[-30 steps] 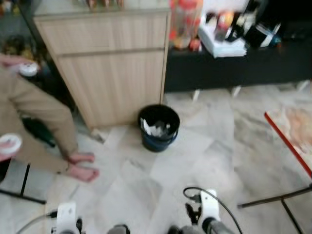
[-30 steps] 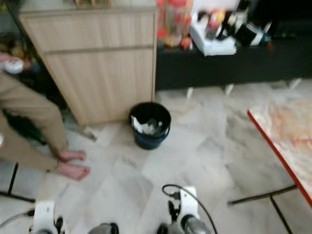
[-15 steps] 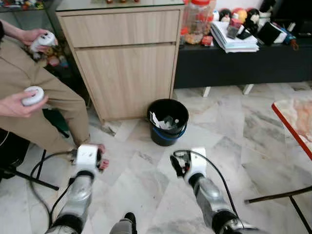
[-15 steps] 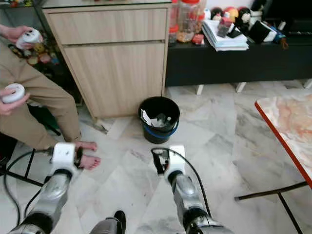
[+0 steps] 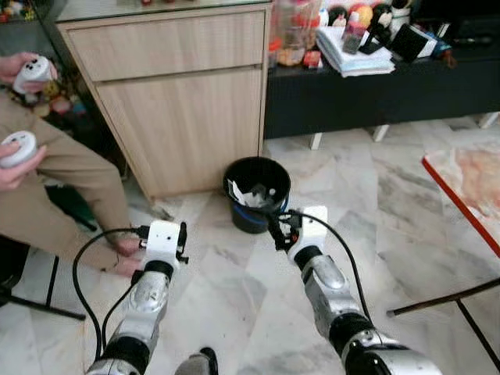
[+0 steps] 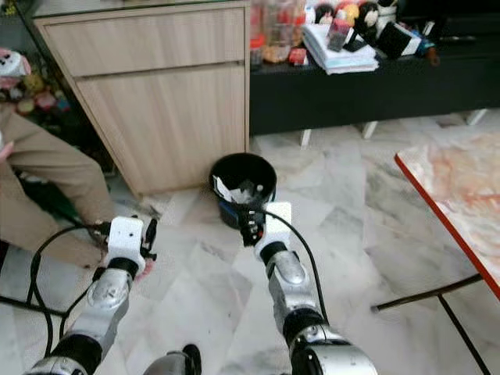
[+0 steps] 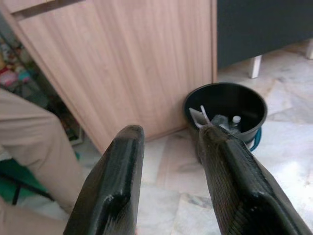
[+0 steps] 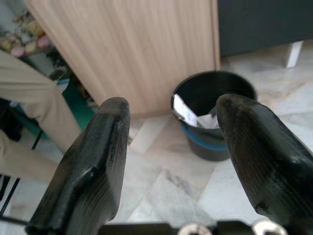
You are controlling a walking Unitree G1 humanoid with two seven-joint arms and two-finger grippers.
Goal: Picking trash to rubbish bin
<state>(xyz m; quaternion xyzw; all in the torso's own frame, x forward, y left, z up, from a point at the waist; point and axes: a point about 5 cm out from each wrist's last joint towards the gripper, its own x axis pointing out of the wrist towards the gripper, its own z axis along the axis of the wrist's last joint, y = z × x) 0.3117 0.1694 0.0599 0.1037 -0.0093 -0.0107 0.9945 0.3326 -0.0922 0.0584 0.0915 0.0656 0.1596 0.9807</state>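
Head views: round black plastic rubbish bin (image 5: 257, 194) with white paper scraps stands on marble floor (image 5: 367, 211) beside light wooden cabinet (image 5: 183, 101); both arms raised toward it. Left wrist view: left gripper (image 7: 168, 161) fingers parted, empty. Right wrist view: right gripper (image 8: 171, 147) fingers wide apart, empty.

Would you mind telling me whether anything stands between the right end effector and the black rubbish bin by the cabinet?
Nothing visible does. The right end effector is open and empty, raised in front of the black rubbish bin, with bare marble floor between them. The wooden cabinet stands behind the bin, and the person's feet are off to the left.
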